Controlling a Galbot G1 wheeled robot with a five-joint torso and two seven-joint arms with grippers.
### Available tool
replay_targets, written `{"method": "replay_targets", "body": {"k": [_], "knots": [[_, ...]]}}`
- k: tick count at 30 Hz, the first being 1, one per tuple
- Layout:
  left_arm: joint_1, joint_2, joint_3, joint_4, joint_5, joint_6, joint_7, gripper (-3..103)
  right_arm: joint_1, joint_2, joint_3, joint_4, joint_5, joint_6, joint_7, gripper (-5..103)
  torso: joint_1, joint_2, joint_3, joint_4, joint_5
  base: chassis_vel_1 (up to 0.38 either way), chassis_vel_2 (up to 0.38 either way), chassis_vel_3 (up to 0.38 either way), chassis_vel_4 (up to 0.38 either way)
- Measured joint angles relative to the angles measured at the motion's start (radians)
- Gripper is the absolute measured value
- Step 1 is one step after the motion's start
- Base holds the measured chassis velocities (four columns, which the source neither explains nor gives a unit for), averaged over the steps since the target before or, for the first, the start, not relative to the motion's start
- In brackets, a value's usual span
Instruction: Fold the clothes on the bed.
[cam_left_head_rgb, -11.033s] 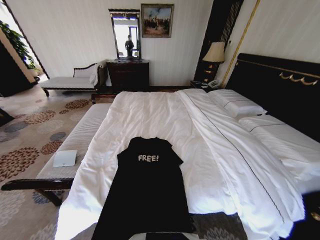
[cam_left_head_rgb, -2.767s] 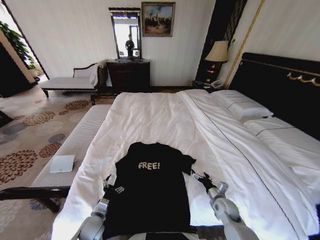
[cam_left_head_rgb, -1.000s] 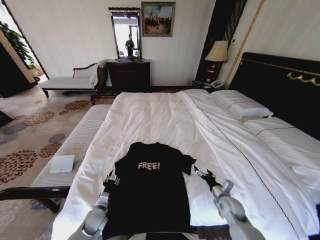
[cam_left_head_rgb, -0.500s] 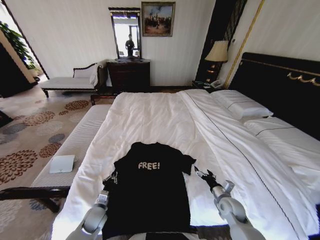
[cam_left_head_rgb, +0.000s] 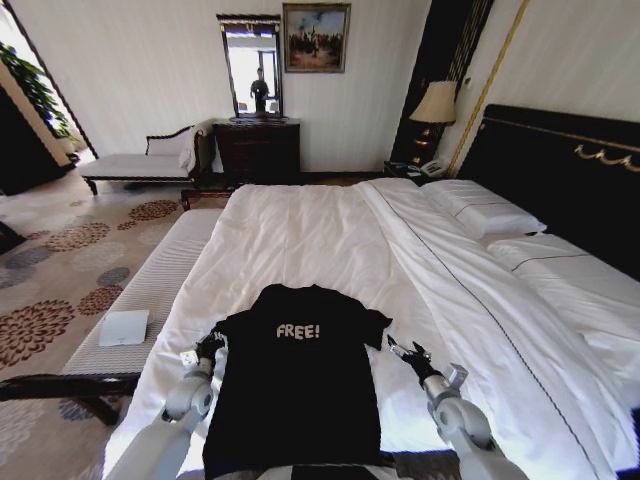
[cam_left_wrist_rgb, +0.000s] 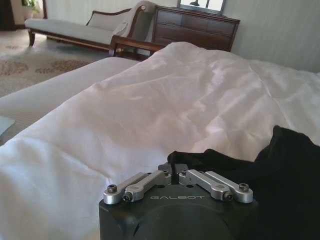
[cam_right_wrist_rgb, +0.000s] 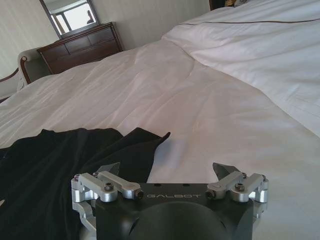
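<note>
— Black T-shirt (cam_left_head_rgb: 295, 375)?
— Flat on the bed (cam_left_head_rgb: 330, 240), near one side.
— Grippers?
— Left gripper (cam_left_head_rgb: 210, 345) pinches the sleeve edge; right gripper (cam_left_head_rgb: 405, 352) spread wide beside the other sleeve.

Three cameras, one bed (cam_left_head_rgb: 330, 230)

Head view looks down across the bed from its side; both wrist views skim low over the sheets toward the dresser (cam_left_wrist_rgb: 195, 27), sharing the black T-shirt (cam_right_wrist_rgb: 60, 165).

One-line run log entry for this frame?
stage: grasping sleeves | left claw: shut on T-shirt left sleeve | right claw: open beside right sleeve | T-shirt: flat on bed
</note>
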Motion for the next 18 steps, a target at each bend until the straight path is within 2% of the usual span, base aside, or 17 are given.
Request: {"method": "replay_targets", "body": {"k": [1, 5, 9, 18], "knots": [[0.000, 0.000, 0.000, 0.000, 0.000, 0.000, 0.000, 2, 0.000, 0.000, 0.000, 0.000, 0.000, 0.000, 0.000, 100, 0.000, 0.000, 0.000, 0.0000, 0.0000, 0.000, 0.000, 0.000, 0.000], [-0.057, -0.011, -0.011, 0.033, -0.099, 0.021, -0.032, 2, -0.006, 0.001, -0.001, 0.005, -0.006, 0.002, -0.002, 100, 0.000, 0.000, 0.000, -0.0001, 0.0000, 0.000, 0.000, 0.000, 0.000], [-0.080, -0.011, -0.020, 0.048, -0.146, 0.031, -0.046, 2, -0.011, 0.002, -0.001, 0.008, -0.008, 0.003, -0.004, 100, 0.000, 0.000, 0.000, 0.0000, 0.0001, 0.000, 0.000, 0.000, 0.000], [-0.111, 0.000, -0.027, 0.066, -0.206, 0.052, -0.082, 2, -0.015, 0.002, -0.003, 0.008, -0.011, 0.006, -0.007, 100, 0.000, 0.000, 0.000, 0.0000, 0.0000, 0.000, 0.000, 0.000, 0.000]]}}
